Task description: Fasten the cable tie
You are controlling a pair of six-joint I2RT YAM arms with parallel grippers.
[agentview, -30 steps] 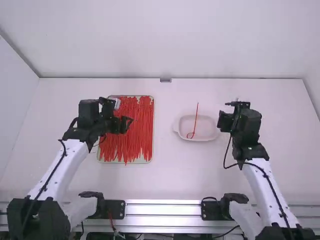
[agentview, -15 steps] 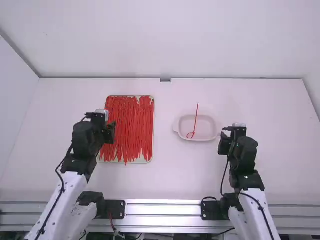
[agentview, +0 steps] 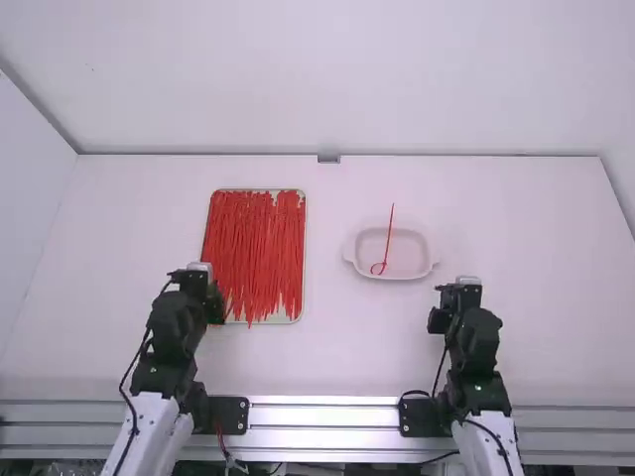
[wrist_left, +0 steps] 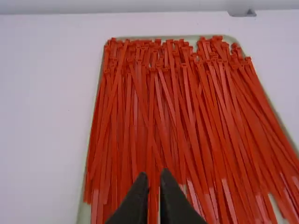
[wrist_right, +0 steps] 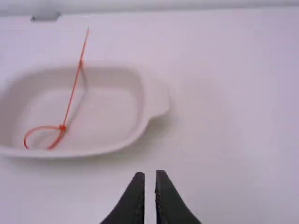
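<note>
We take the dish (agentview: pixel 427 260) as reference, on the table (agentview: pixel 516 198). The looped cable tie (agentview: pixel 385 243) lies in it: loop on the floor near the front-left wall, tail over the far rim and past it. The tray (agentview: pixel 290 319) sits left of the dish, apart from it, with the loose ties (agentview: pixel 255 253) piled on it lengthwise, front to back. The left gripper (wrist_left: pixel 154 173) is over the tray's near end, front-left of the dish. The right gripper (wrist_right: pixel 149 173) is in front of the dish's right end, apart from it.
</note>
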